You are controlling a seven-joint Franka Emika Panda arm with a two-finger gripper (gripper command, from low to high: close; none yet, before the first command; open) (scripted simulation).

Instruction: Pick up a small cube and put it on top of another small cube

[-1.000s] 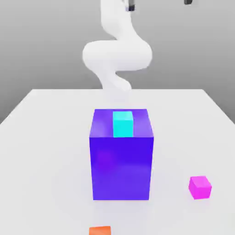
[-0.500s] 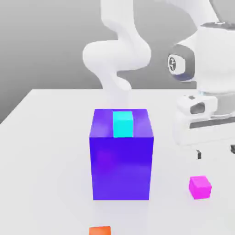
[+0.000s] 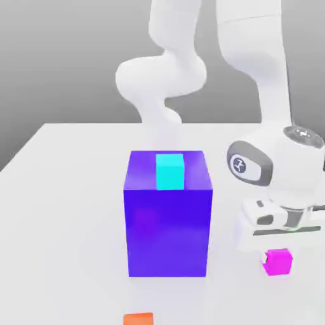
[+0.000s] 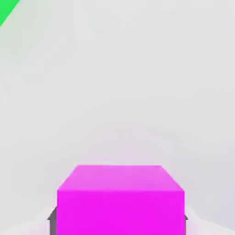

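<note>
the white robot arm's fingers (image 3: 277, 255) clamp the small bright magenta-pink cube (image 3: 278, 261) between them on the white bench (image 3: 63, 209), apparently ready to lift it toward the small cyan cube (image 3: 170, 171) atop the big blue-purple cube (image 3: 168, 228) nearby.

We see an evenly lit, bright simulator render with soft, diffuse light and no hard shadows. On the white worktop (image 3: 70, 190) only faint grey shading gathers under the big blue-purple cube (image 3: 168, 228), whose front face carries a dim magenta sheen. The backdrop fades from dark grey to lighter grey. In the hand view the small cube (image 4: 120, 199) casts a pale pink glow onto the worktop around it. Edges look slightly soft.
</note>
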